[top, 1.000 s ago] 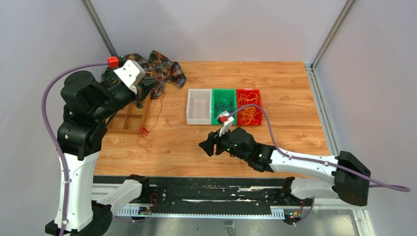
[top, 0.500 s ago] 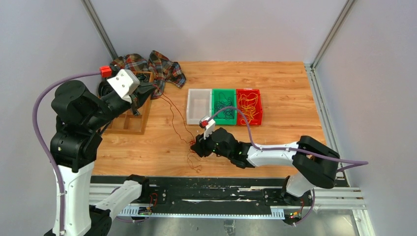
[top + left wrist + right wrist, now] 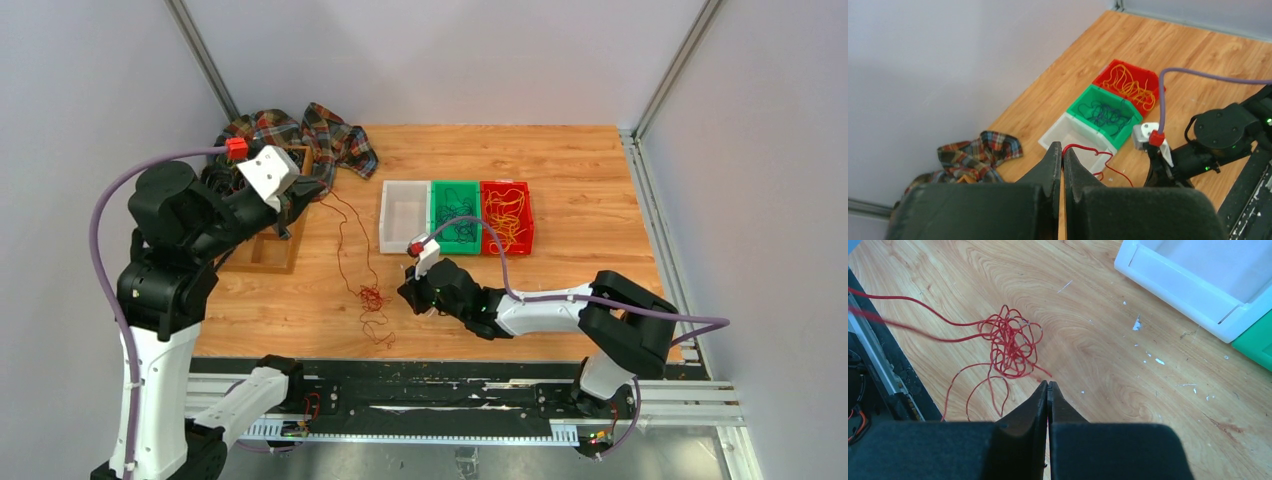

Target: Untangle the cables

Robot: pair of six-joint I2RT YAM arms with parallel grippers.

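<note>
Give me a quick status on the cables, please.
Left hand shut on red cable. Right hand shut beside its knot, grip unconfirmed. Knot not yet undone. Nothing blocking.

Table [image 3: 580,180]: light wood-grain top, with scuffs and small white flecks near the bins.
White bin [image 3: 403,218]: leftmost in a row of three at mid-table, its side touching the green bin.
Green bin [image 3: 456,184]: middle of the row, touching both neighbours.
Red bin [image 3: 506,184]: right end of the row.
Cloth [image 3: 335,140]: crumpled plaid in red, green and yellow, at the far left corner of the table.
Tray [image 3: 262,255]: wooden, with compartments, by the left edge just in front of the cloth, partly hidden.
Walls [image 3: 440,60]: plain pale grey on three sides.
Posts [image 3: 205,55]: slanted metal bars in the two far corners.
Rail [image 3: 440,385]: black, along the table's near edge.
</note>
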